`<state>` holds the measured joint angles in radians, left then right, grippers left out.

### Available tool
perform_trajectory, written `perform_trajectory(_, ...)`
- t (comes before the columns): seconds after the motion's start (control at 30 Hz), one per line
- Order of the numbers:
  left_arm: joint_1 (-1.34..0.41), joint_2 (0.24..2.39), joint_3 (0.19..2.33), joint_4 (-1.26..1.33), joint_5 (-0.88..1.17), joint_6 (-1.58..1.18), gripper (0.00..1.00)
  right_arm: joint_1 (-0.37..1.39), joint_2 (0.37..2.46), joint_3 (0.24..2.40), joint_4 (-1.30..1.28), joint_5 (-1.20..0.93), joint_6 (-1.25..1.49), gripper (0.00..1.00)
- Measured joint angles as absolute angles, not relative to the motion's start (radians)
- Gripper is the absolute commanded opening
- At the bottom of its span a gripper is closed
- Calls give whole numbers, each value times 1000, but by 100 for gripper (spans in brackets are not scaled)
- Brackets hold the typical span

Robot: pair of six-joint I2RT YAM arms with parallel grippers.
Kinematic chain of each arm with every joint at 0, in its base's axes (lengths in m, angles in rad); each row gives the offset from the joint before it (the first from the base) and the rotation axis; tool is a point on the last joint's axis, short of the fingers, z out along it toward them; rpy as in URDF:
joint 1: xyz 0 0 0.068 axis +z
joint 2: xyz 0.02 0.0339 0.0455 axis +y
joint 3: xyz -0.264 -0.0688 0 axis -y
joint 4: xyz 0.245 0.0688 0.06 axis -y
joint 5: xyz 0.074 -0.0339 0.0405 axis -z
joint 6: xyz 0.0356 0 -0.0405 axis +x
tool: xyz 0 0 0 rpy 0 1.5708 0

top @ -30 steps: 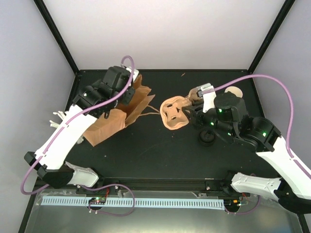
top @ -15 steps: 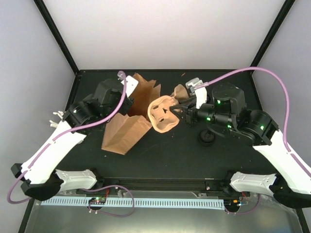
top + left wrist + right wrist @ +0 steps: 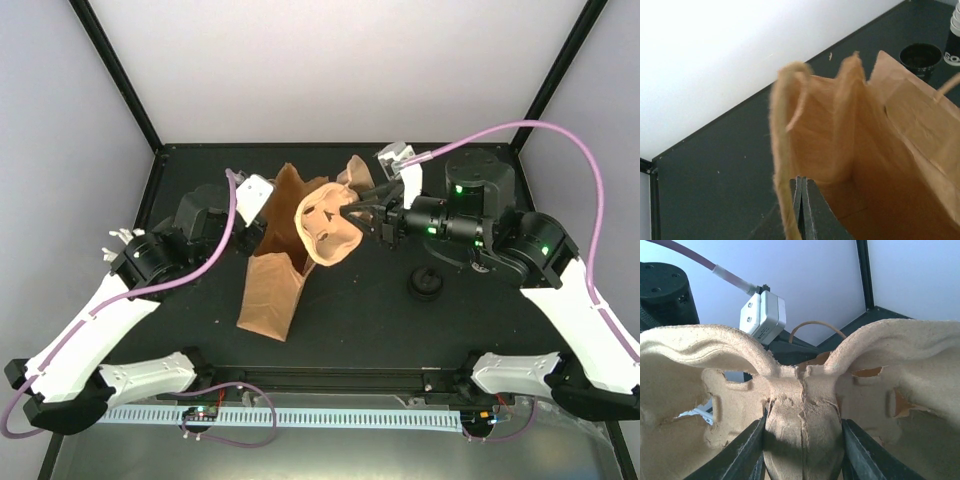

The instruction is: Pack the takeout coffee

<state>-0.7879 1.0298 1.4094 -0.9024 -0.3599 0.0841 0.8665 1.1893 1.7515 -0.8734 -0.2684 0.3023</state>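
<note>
Pulp carrier (image 3: 325, 228) moved left, paper bag (image 3: 272, 290) moved right — now close together

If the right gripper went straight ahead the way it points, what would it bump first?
The right gripper grips a tan moulded-pulp cup carrier, which leads the way. Straight on, that carrier would probably meet the open brown paper bag pinched by the left gripper. Depth is unclear from above.
</note>
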Motion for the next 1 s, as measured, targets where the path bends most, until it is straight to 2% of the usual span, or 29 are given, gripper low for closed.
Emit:
perform_trajectory(0.33,-720,1121,1506,-976,-411,-206,3,851,1142,1726,-882,-241,298,40)
perform_trajectory(0.73,-530,1034,1483,-1078,-202,-351,6,850,1128,1666,-881,-242,316,39)
perform_trajectory(1.0,-472,1108,1520,-1087,-46,-374,5,850,1124,1645,-875,-245,320,39)
